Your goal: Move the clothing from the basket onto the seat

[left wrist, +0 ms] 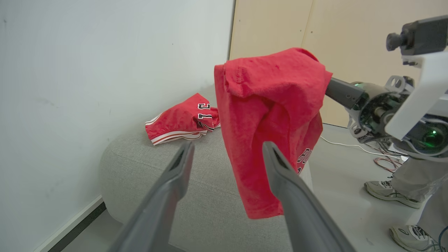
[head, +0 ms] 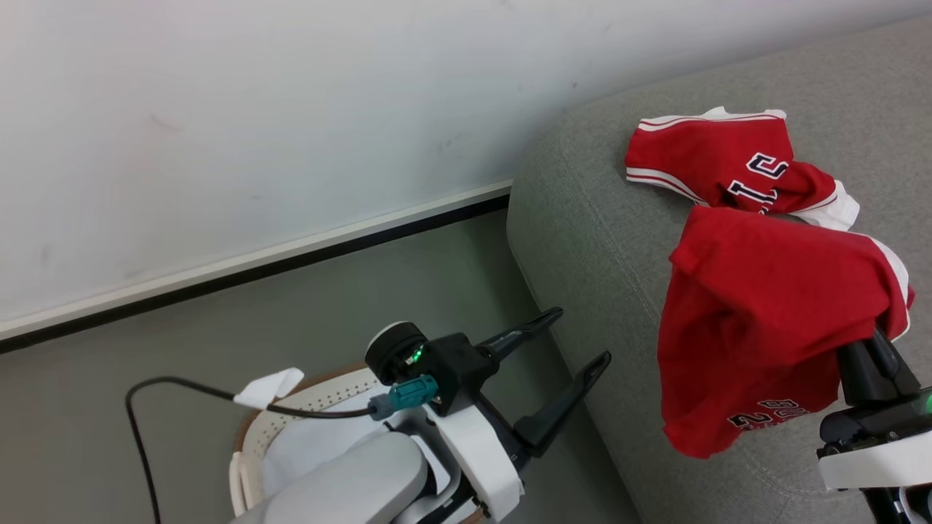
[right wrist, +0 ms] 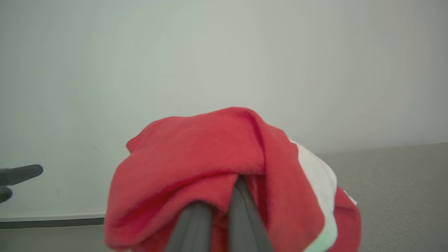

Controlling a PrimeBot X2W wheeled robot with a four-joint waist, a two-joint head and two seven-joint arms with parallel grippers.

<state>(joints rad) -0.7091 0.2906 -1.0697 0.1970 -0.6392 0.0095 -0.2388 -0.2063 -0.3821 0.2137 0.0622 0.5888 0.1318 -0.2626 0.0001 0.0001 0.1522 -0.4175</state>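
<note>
A light-grey seat point(head: 604, 240) stands on a grey floor point(head: 328, 306). One crumpled red garment point(head: 721, 164) lies near the seat's wall-side edge. A cream basket point(head: 331, 389) sits on the floor beside the seat's end.

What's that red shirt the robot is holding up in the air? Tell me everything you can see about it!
The red top is soft, fuzzy-looking cloth, mostly plain red, with a white panel down one side and black-and-white lettering near its bottom edge. It is crumpled and draped over the right gripper, whose fingers are shut together with cloth bunched around them. It hangs limp in folds above the grey seat; whether its lowest corner touches the seat cannot be told.
</note>
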